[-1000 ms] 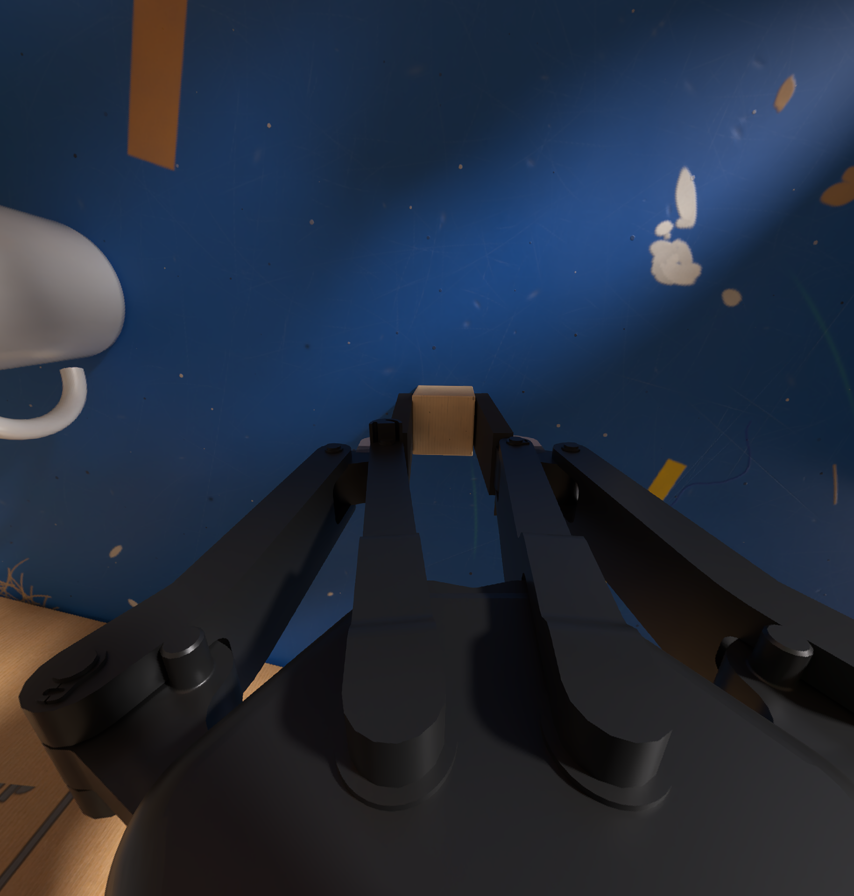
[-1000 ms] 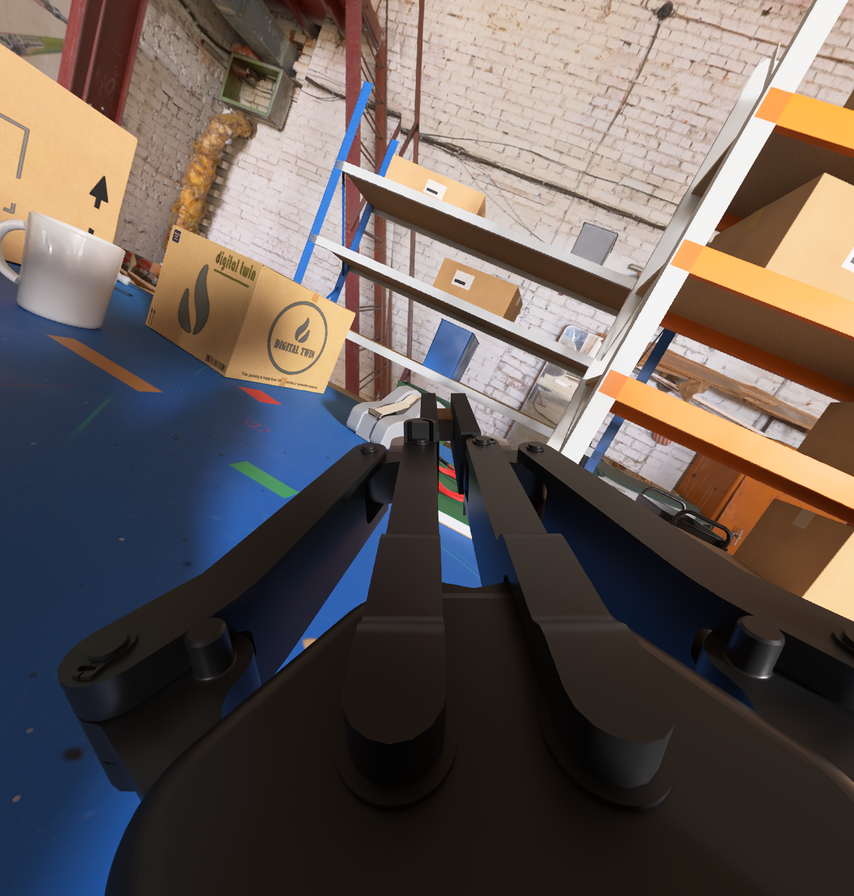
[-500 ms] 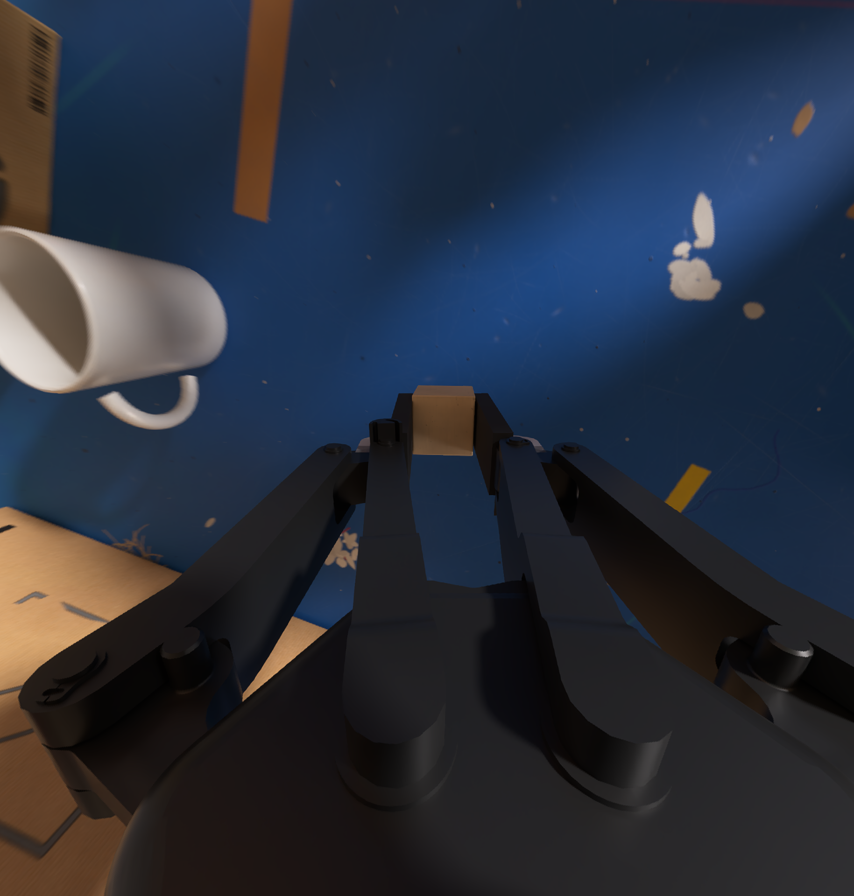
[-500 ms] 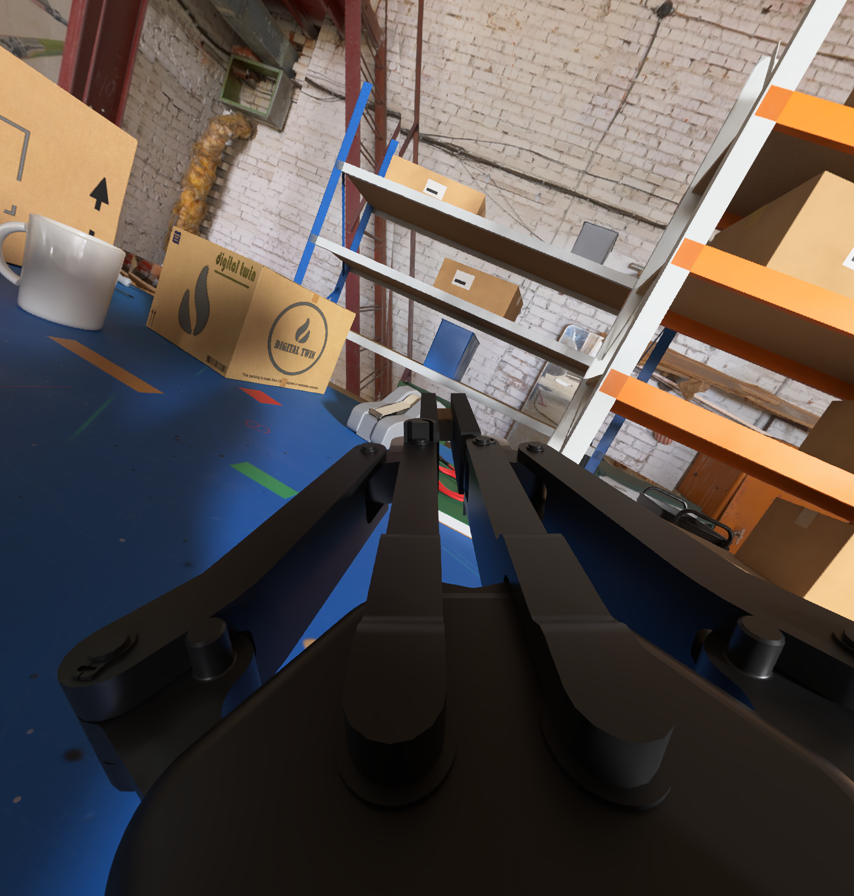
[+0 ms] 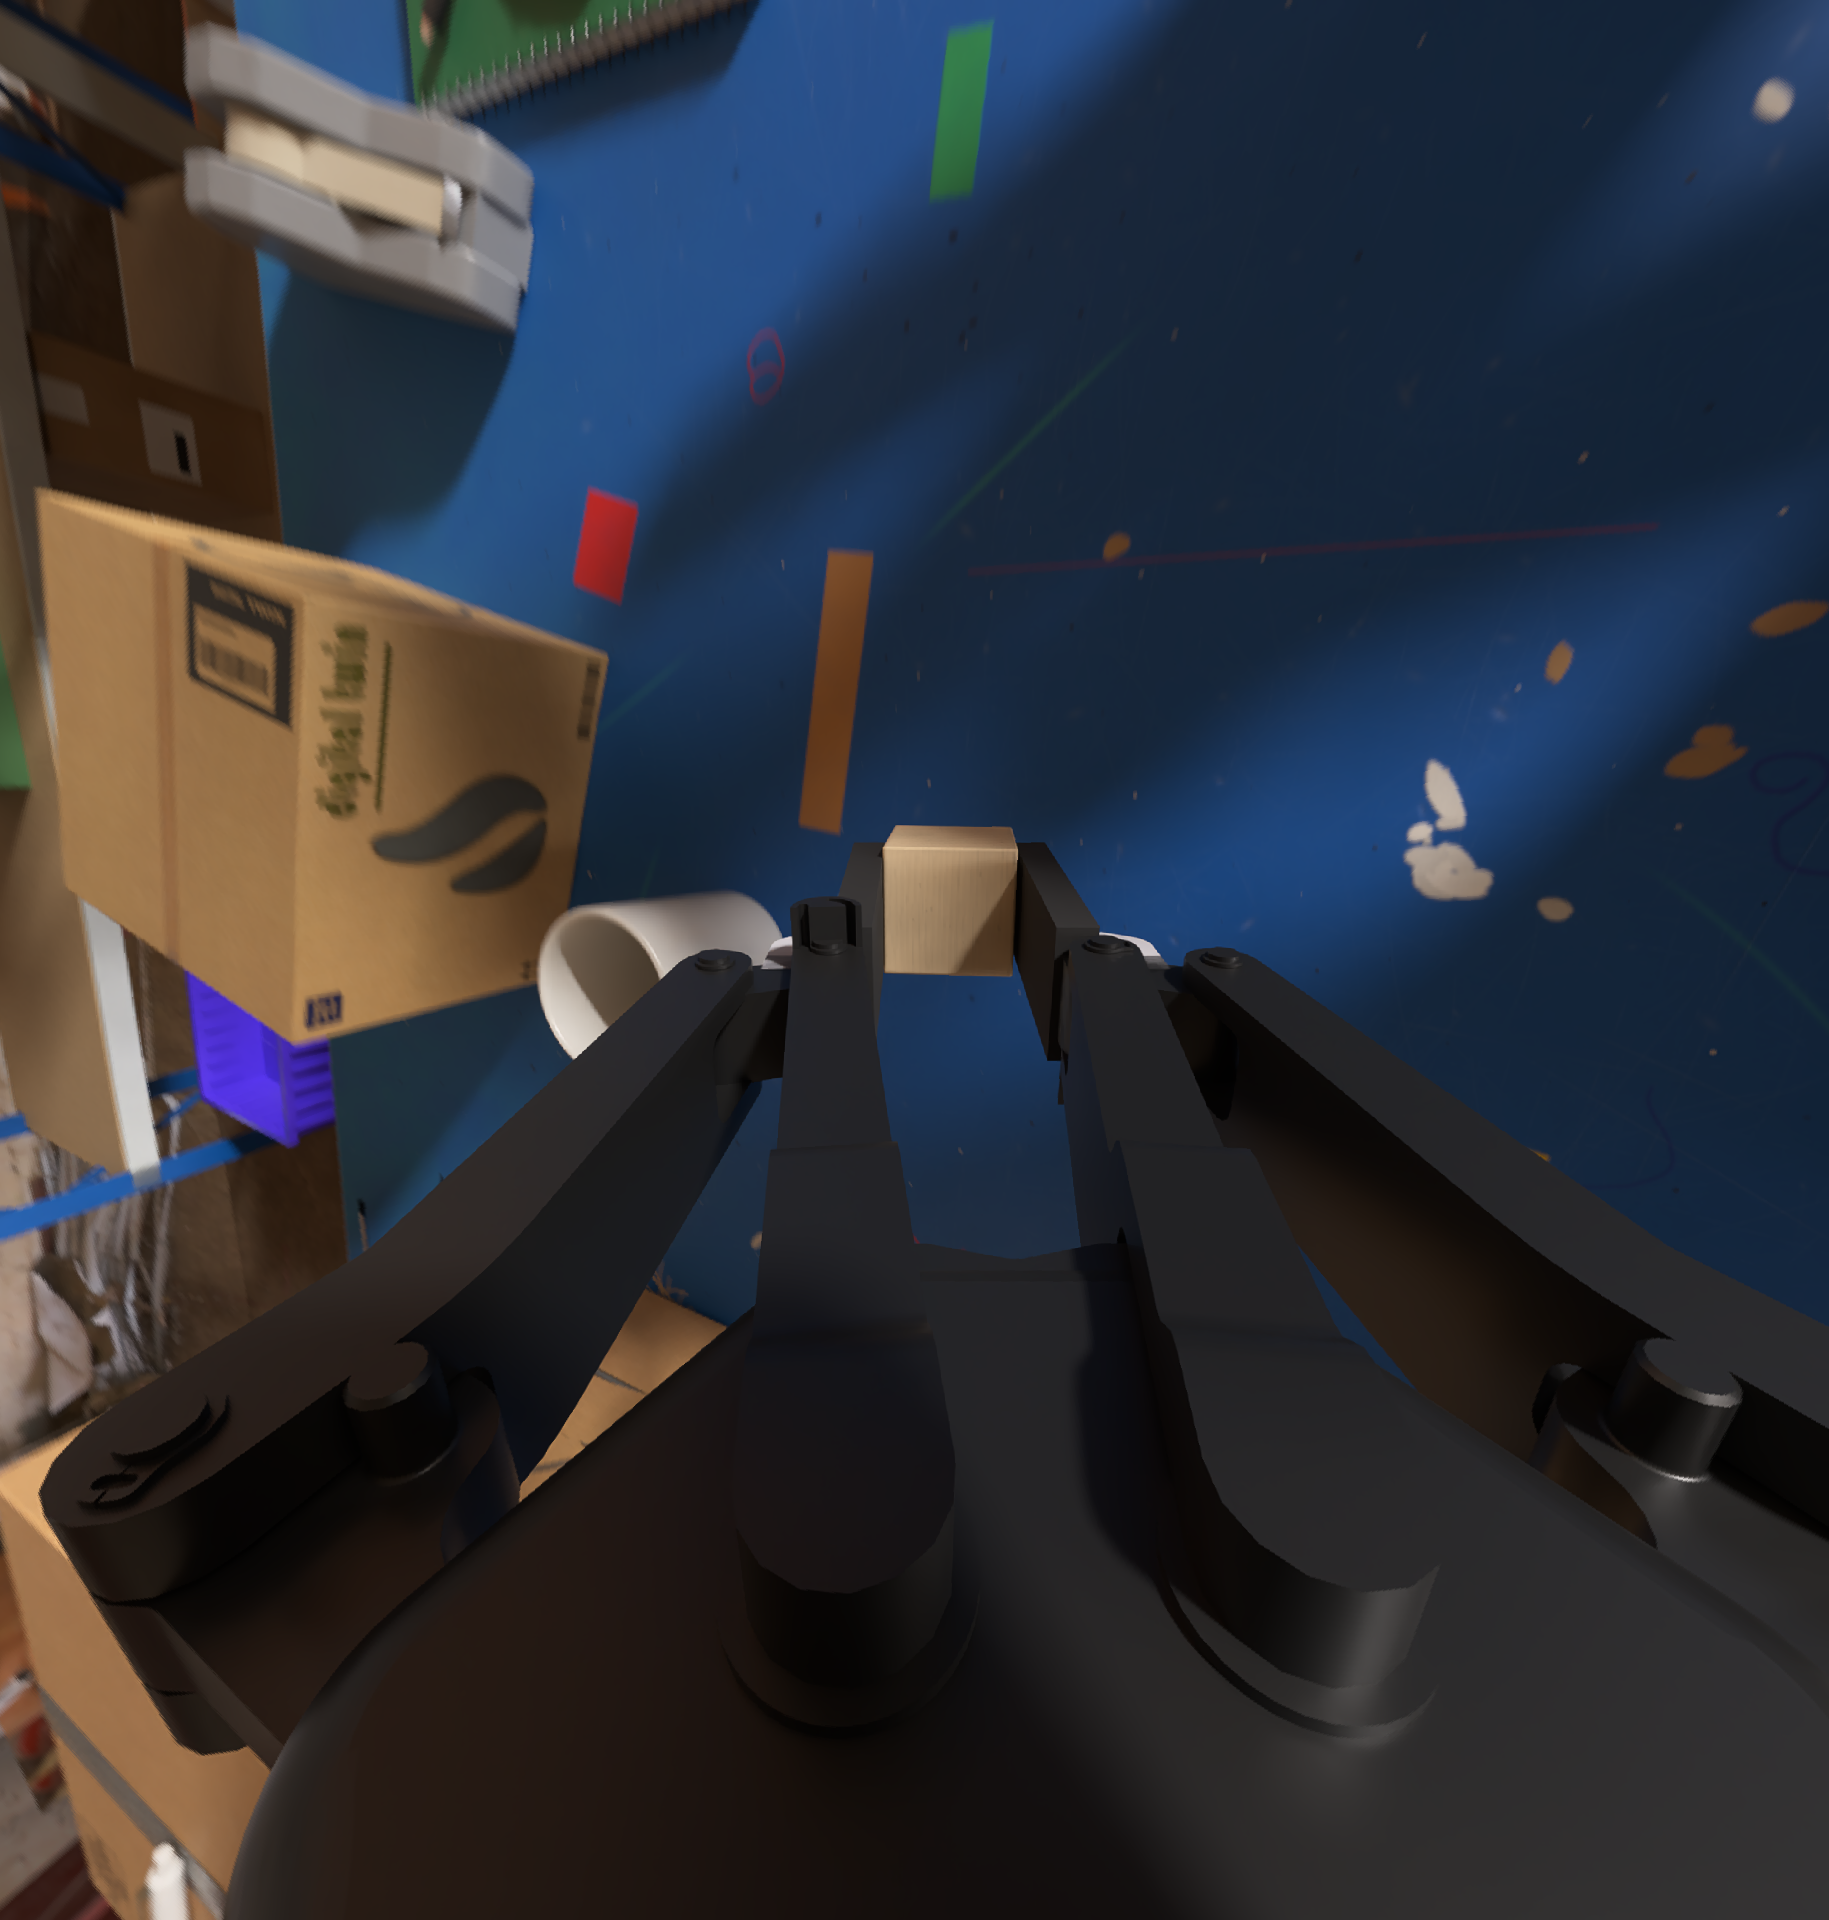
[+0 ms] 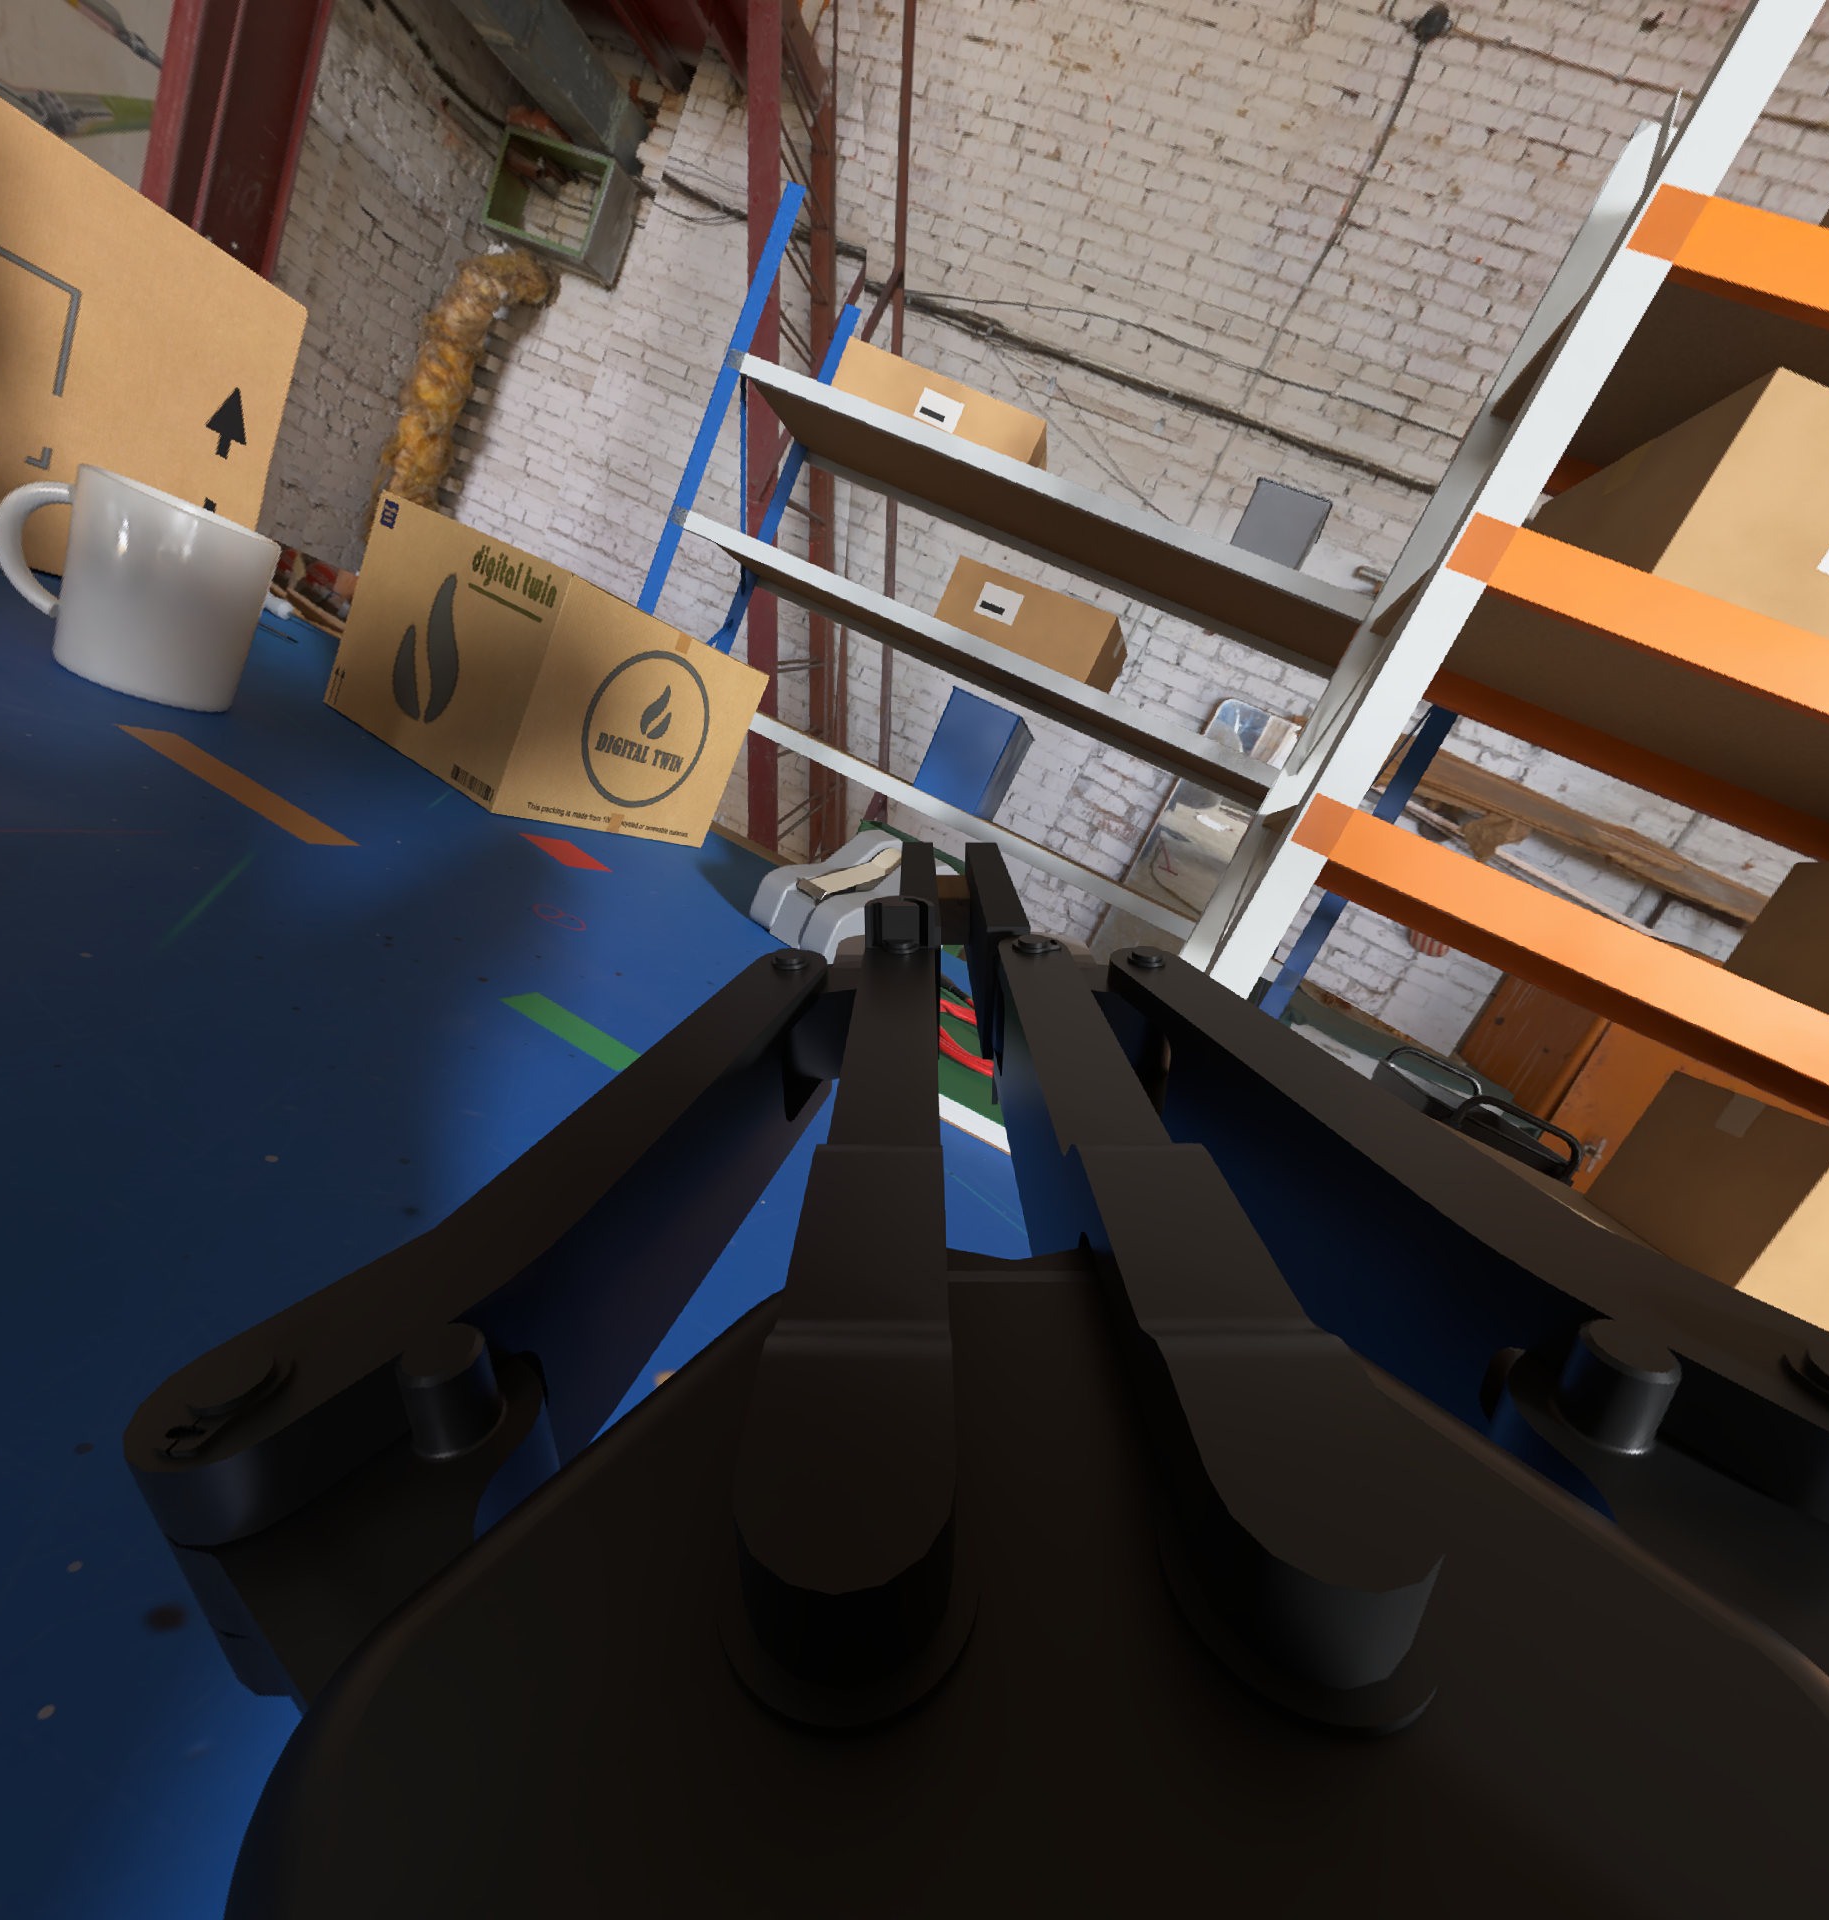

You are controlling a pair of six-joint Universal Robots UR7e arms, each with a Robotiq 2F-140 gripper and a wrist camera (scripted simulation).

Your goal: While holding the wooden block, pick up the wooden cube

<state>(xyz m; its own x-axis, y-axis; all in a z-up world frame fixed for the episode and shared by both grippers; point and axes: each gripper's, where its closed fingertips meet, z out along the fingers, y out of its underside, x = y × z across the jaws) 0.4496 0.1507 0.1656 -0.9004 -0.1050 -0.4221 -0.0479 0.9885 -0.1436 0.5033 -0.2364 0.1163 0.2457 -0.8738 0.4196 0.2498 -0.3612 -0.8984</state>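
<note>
Left gripper (image 5: 949,902) pinching the wooden cube (image 5: 948,900) between both fingertips, clear of the blue table (image 5: 1305,436), white mug (image 5: 640,951) standing just left of the jaws, right gripper (image 6: 949,883) showing nearly closed jaws with a narrow gap, wooden block not discernible there, grip state indeterminate.

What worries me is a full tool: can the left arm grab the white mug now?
Probably not: the left tool is shut on the wooden cube, though the white mug sits close with nothing between.
</note>
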